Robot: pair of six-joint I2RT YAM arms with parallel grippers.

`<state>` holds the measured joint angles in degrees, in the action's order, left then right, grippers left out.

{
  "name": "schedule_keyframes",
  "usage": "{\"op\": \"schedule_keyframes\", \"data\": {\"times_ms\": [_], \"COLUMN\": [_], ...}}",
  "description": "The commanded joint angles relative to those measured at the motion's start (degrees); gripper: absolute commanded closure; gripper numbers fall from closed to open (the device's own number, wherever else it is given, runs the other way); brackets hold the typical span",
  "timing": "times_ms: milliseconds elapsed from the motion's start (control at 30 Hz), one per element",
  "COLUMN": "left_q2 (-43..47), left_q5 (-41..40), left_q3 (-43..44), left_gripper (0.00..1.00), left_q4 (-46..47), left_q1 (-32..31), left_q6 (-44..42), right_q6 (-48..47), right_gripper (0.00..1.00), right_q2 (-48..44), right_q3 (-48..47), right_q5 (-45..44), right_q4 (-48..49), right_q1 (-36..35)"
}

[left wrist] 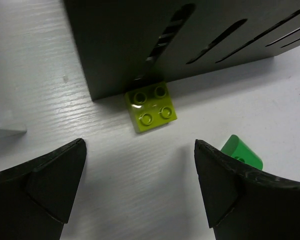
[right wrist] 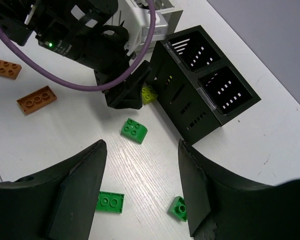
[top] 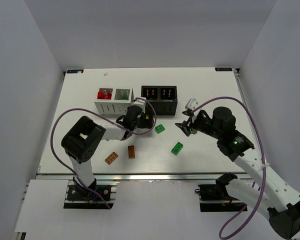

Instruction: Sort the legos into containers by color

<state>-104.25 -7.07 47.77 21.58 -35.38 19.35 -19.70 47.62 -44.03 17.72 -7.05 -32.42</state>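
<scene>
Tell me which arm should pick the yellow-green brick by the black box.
Left. The left gripper is open and pointed right at the yellow-green brick, which lies against the black box wall. The right gripper is open but farther off, nearer a green brick.

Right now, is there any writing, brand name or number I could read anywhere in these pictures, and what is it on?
Nothing here can be read.
left blue tag, far corner of the table: too small to read.
right blue tag, other far corner: too small to read.
white box, black box, yellow-green brick: no lettering visible.
</scene>
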Motion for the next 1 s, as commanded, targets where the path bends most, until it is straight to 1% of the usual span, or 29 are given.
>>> {"op": "schedule_keyframes", "data": {"times_ms": [0,133,300,533,567,600,633,700,767,833,867,933,967], "left_q2": [-0.8,-4.5,-7.0,-8.3,-8.3,-8.3,-8.3,-8.4,-8.5,-8.3,-8.2,-7.5,-6.9], "left_q5": [-4.8,-9.6,-17.2,-19.8,-19.9,-19.8,-19.8,-19.6,-19.6,-19.3,-19.0,-18.2,-17.7], "left_q3": [2.8,6.0,7.6,8.6,8.5,8.3,8.2,8.2,8.4,8.4,8.3,8.1,8.0], "left_gripper": [0.02,0.06,0.11,0.18,0.25,0.28,0.29,0.36,0.39,0.48,0.50,0.56,0.57], "left_q4": [1.5,-1.4,-3.0,-2.5,-2.2,-1.6,-1.5,-1.4,-1.5,-2.0,-2.2,-3.6,-4.5], "left_q1": [-2.0,-3.6,-4.7,-5.3,-5.4,-5.5,-5.6,-5.8,-6.0,-6.2,-6.3,-6.5,-6.5], "left_q6": [0.4,1.3,4.6,5.8,5.8,5.9,5.9,6.0,5.9,6.0,6.1,6.6,6.8], "right_q6": [0.6,0.6,0.6,0.7,0.7,0.7,0.7,0.7,0.7,0.7,0.8,0.8,0.8], "right_gripper": [0.35,0.35,0.35,0.35,0.35,0.35,0.35,0.34,0.34,0.34,0.34,0.34,0.34], "right_q2": [-0.9,-1.1,-1.6,-1.8,-1.8,-2.0,-2.0,-2.0,-2.1,-2.1,-2.2,-2.3,-2.4], "right_q3": [0.2,0.1,0.2,0.2,0.2,0.1,0.2,0.2,0.1,0.1,0.2,0.2,0.2], "right_q5": [0.5,0.4,0.3,0.3,0.3,0.3,0.3,0.3,0.3,0.3,0.3,0.3,0.3], "right_q4": [2.6,2.5,2.7,2.7,2.7,2.7,2.7,2.7,2.7,2.7,2.7,2.7,2.7], "right_q1": [-0.1,-0.1,-0.1,-0.1,-0.1,-0.1,-0.1,-0.1,-0.1,0.0,-0.1,-0.1,-0.1]}}
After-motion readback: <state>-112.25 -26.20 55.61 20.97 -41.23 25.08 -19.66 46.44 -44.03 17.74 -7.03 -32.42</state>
